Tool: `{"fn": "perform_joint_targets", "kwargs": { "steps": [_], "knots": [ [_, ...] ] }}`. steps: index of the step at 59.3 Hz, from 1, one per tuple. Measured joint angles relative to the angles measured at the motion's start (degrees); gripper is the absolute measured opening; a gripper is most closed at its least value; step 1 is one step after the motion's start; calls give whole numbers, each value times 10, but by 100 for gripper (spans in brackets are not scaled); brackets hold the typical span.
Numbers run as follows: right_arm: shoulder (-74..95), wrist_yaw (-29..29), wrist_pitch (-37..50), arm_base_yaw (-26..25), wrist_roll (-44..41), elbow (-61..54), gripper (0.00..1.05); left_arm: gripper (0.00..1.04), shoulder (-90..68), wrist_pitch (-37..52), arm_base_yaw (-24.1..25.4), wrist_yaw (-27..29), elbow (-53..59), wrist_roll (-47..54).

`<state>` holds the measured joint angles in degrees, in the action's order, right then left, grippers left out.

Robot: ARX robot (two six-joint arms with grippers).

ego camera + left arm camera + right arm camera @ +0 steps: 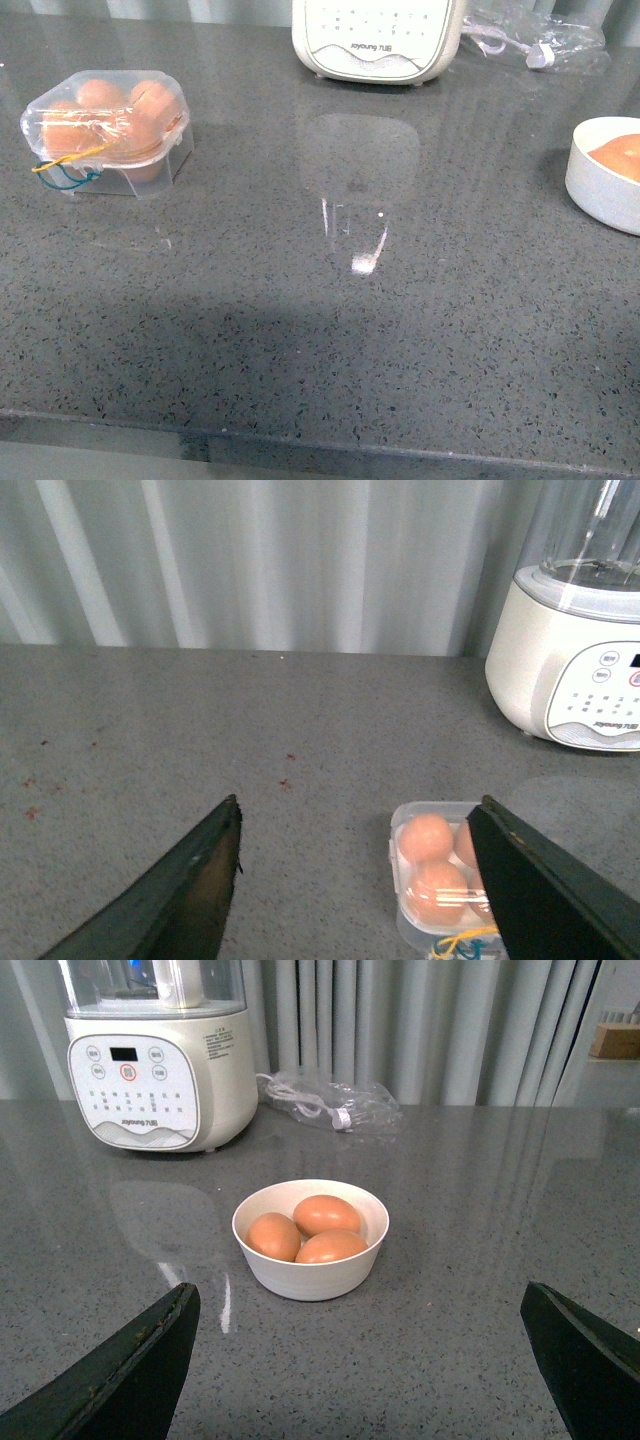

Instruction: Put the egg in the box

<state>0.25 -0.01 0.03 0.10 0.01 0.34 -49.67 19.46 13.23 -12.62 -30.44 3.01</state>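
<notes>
The box (105,130), a clear plastic carton with a yellow and blue band, stands at the far left of the counter with its lid down over brown eggs. In the left wrist view the box (435,875) lies just ahead of my open left gripper (360,801), partly behind one finger (540,890). Three alike brown eggs lie in a white bowl (310,1278); the farthest egg (326,1213) lies behind the other two. My right gripper (358,1288) stands open and empty just short of the bowl. Neither arm shows in the front view.
A white blender base (375,40) stands at the back middle, also seen as the blender base (155,1080) beyond the bowl. A crumpled clear bag (540,40) lies at the back right. The bowl (600,185) sits at the right edge. The counter's front edge (320,440) runs close by.
</notes>
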Motion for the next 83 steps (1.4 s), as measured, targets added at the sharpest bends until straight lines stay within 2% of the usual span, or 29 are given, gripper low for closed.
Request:
{"fn": "perform_joint_targets", "kwargs": {
  "steps": [20, 24, 29, 33, 38, 83],
  "knots": [
    [0, 0, 0, 0, 0, 0, 97, 12, 96, 43, -54, 52, 146, -25],
    [0, 0, 0, 0, 0, 0, 97, 4, 112, 45, -62, 59, 164, -30],
    [0, 0, 0, 0, 0, 0, 97, 4, 140, 45, -75, 71, 192, -30],
    [0, 0, 0, 0, 0, 0, 97, 4, 163, 44, -113, 120, 212, -31],
    [0, 0, 0, 0, 0, 0, 97, 4, 187, 38, -130, 125, 228, -31],
    [0, 0, 0, 0, 0, 0, 97, 4, 351, -46, -132, 127, 288, -31]
  ]
}}
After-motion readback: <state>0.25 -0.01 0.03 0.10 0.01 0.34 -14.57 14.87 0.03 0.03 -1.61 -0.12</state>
